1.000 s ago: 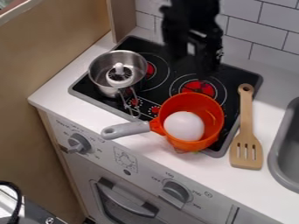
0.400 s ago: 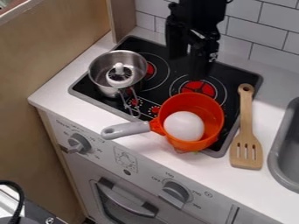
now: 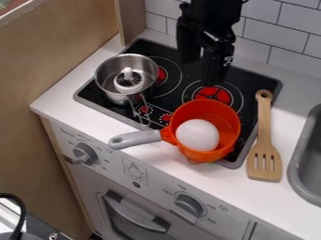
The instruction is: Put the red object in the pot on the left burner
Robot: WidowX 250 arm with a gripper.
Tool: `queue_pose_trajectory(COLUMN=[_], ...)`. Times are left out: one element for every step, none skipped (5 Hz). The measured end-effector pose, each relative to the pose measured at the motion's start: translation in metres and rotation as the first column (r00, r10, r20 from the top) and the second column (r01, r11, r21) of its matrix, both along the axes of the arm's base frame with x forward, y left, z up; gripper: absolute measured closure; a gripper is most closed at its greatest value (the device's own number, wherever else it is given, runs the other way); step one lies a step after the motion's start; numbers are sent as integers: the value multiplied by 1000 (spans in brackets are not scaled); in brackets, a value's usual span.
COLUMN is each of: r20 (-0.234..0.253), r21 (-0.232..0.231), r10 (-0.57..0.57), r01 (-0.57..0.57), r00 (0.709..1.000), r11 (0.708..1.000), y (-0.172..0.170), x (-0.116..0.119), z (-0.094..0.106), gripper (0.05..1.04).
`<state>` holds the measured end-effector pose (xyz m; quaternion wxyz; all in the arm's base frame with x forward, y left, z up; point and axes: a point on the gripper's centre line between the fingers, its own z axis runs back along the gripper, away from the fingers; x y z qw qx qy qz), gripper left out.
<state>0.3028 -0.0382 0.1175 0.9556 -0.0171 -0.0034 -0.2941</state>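
Note:
The black gripper (image 3: 201, 72) hangs over the back of the stove, open, with a gap between its two fingers. It is above and behind the orange-red pot (image 3: 225, 113), apart from it. That pot stands tilted at the stove's front right, with a white egg-like object (image 3: 197, 135) in it and a grey handle (image 3: 135, 139) pointing left. A metal pot (image 3: 148, 67) sits at the left burner and holds a white item (image 3: 128, 82) with a short knob. I see no separate red object in the orange-red pot.
A wooden spatula (image 3: 264, 154) lies right of the black stove top (image 3: 251, 86). The grey sink (image 3: 307, 154) is at the right edge. A tiled wall (image 3: 285, 35) rises behind, and a wooden panel (image 3: 63, 51) borders the counter on the left.
The gripper has shifted slightly over the back of the stove and is now almost still. Both pots, their contents and the spatula have kept their places.

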Motion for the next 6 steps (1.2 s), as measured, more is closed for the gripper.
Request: queue_pose_trajectory(r20=[3, 116, 218, 227, 238, 200], r21=[-3, -55, -77, -91, -83, -75], r10=[-13, -185, -258, -295, -299, -323], r01=[13, 193, 280, 322, 326, 343], r00=[1000, 976, 941, 928, 924, 925], r11=[1000, 980, 957, 942, 942, 936], y=[-1, -4, -5, -8, -10, -14], x=[0, 6, 8, 6, 3, -3], z=[0, -21, -21, -23, -18, -19], gripper=[83, 83, 83, 83, 83, 83])
